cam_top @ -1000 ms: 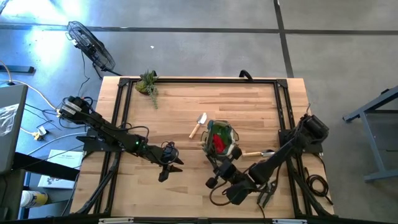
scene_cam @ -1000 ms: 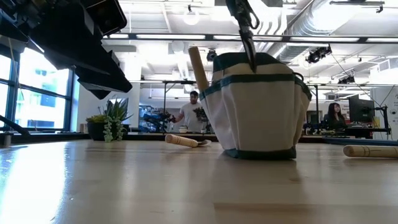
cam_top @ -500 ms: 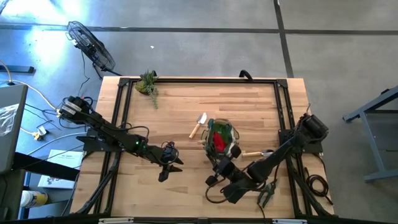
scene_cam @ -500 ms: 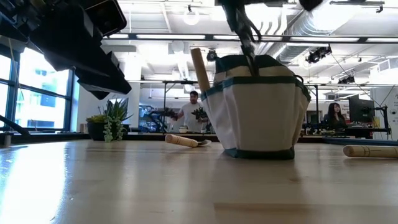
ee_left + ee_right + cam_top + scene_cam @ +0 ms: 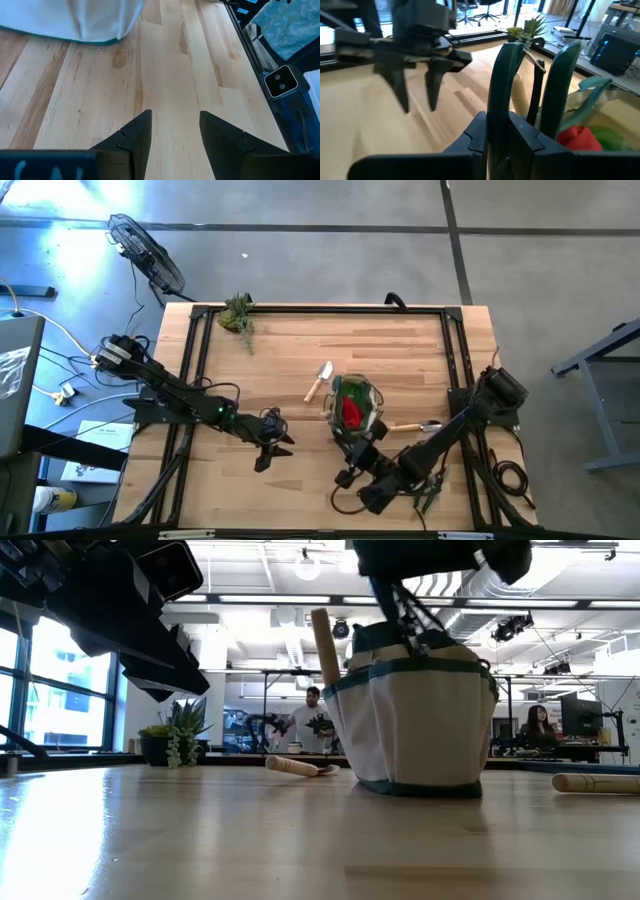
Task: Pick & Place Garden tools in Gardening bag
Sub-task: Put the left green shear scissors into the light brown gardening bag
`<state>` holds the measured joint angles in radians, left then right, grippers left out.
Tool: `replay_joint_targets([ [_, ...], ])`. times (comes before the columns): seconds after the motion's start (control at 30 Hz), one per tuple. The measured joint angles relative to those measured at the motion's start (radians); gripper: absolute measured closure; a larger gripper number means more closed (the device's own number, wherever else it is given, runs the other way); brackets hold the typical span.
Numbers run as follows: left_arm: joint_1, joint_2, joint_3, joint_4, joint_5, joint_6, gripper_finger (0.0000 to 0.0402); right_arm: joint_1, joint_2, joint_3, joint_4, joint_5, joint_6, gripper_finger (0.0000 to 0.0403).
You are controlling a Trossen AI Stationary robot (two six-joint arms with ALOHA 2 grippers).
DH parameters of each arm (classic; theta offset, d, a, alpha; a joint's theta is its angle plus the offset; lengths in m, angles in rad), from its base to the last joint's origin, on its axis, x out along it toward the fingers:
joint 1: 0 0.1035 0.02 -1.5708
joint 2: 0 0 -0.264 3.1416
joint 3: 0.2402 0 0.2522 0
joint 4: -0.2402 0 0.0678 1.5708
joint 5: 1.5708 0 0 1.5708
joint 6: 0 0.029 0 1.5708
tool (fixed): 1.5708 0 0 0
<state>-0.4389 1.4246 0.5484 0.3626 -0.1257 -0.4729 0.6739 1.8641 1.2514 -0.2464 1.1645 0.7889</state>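
Now two trowels [image 5: 319, 381] [image 5: 412, 426] lie beside one gardening bag [image 5: 356, 406].

Pale, smooth wooden table [image 5: 300, 370] with visible grain. Soft cloth gardening bag [image 5: 415, 720], cream with teal trim. Smooth wooden trowel handle [image 5: 323, 645]. Pruning shears [image 5: 530, 95] with glossy dark-green grips.
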Motion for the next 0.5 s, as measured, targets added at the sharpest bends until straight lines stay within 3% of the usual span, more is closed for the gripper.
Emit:
replay_joint_targets([
  [0.13,0.000,0.000,0.000,0.000,0.000,-0.003,0.0240,0.036,0.000,0.000,-0.052,-0.016,0.052,0.0370],
  [0.5,0.000,0.000,0.000,0.000,0.001,-0.004,0.0240,0.130,-0.011,0.000,-0.375,-0.041,0.388,0.0370],
])
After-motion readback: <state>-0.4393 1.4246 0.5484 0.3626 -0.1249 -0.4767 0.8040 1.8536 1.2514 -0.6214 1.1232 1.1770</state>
